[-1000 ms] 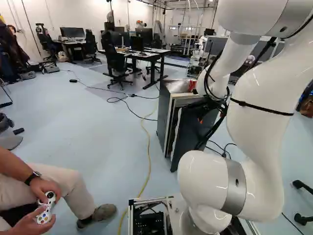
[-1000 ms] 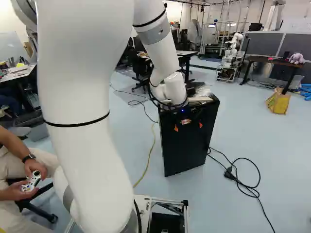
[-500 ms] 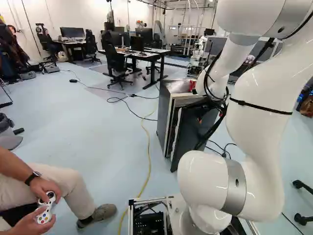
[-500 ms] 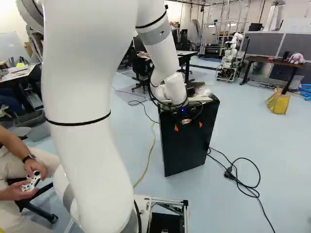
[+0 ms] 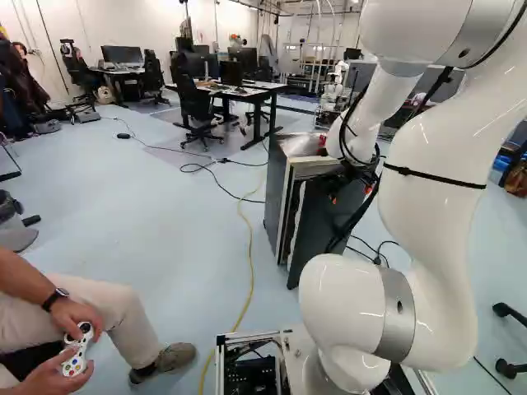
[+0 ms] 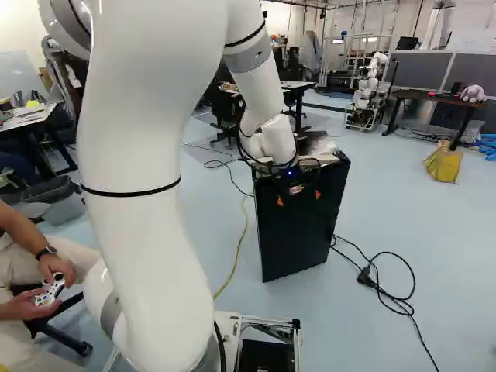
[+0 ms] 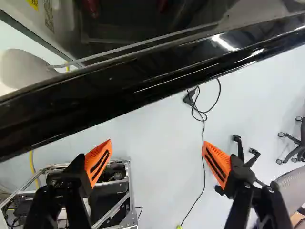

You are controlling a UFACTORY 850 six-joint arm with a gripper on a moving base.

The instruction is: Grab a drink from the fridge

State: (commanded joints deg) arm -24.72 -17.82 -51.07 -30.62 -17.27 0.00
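A white robot arm (image 6: 136, 240) holds its jaws wide apart beside the partly open door (image 6: 302, 232) of a fridge (image 5: 279, 189) at twelve o'clock; red shapes (image 7: 91, 6) inside are too dark to confirm as drinks.

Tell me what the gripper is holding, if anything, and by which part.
Nothing is held: the gripper stands open, with nothing gripped between its orange pads and the black fridge door ahead of them.
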